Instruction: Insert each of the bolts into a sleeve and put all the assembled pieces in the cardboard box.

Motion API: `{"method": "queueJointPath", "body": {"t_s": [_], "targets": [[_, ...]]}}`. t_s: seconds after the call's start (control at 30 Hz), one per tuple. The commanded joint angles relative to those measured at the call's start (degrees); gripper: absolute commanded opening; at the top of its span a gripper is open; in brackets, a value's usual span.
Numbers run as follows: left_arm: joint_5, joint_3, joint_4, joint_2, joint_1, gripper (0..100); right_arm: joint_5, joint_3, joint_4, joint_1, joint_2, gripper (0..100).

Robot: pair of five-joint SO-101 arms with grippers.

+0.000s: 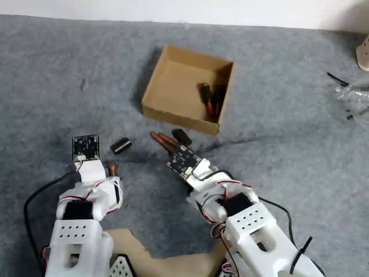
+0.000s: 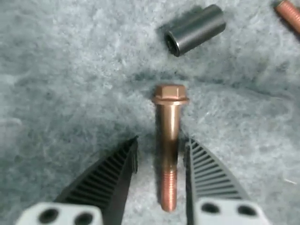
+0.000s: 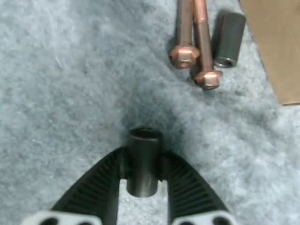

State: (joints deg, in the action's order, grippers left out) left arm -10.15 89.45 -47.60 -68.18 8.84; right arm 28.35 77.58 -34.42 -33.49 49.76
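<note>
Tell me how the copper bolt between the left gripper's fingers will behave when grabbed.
The bolt looks like solid metal: probably rigid and heavy for its size. Its smooth round shank might slip between the ribbed fingers of the left gripper. The flanged head likely stops it rolling far.

Standing here, I can't read any word, number or label, neither on the cardboard box [image 1: 179,86], nor on the bolt [image 2: 169,136], nor on the sleeve [image 3: 143,168]. The small circuit board [image 1: 85,147] on one wrist and its twin board [image 1: 184,160] on the other carry pale specks too tiny to make out.
</note>
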Motion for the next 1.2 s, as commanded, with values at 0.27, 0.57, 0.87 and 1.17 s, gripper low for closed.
{"method": "queueJointPath", "body": {"t_s": [0.27, 0.57, 0.87, 1.17], "targets": [[0.09, 0.4, 0.97, -0.13, 0.48, 4, 0.79, -0.92, 1.8, -1.01, 1.27, 0.5], [0.44, -0.04, 0.97, -0.66, 0.48, 1, 0.79, -0.92, 1.8, -1.01, 1.27, 0.5], [5.63, -12.88, -0.26, -0.75, 0.92, 1, 0.79, -0.92, 1.8, -1.01, 1.27, 0.5], [6.07, -31.78, -9.85, -0.75, 0.75, 1, 0.35, -0.4, 4.97, -1.01, 1.54, 0.5]]}}
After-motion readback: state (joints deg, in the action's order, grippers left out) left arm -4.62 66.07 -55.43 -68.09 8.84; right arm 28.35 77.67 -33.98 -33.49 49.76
